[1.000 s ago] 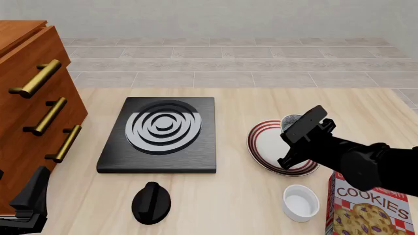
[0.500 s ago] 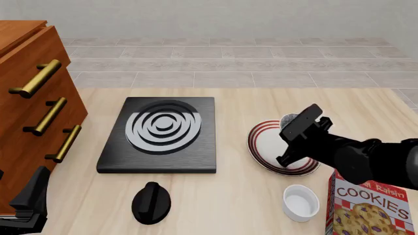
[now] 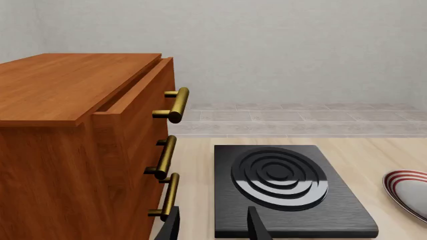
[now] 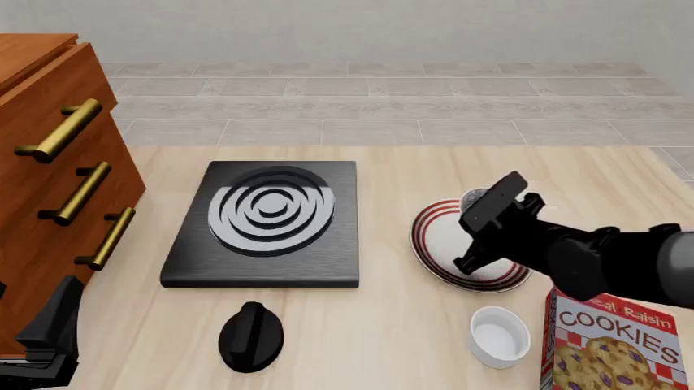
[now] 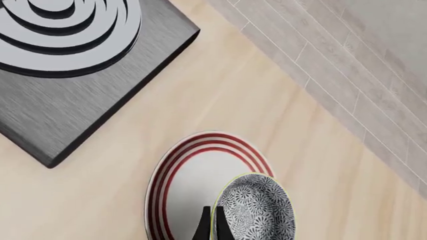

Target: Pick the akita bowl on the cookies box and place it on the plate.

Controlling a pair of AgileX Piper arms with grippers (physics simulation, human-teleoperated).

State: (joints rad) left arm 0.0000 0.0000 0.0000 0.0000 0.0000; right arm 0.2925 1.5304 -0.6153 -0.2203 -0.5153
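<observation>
Right jaws: I hold them pinched on the akita bowl rim.
Left jaws: parted, empty.
Risk: the bowl overhangs the plate rim; I judge releasing now may tip it.

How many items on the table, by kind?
Bowls: 2, akita bowl and white bowl
Plates: 1, plate
Boxes: 1, cookies box
Stoves: 1, stove
Knobs: 1, black knob
Cabinets: 1, wooden cabinet
Total: 7
</observation>
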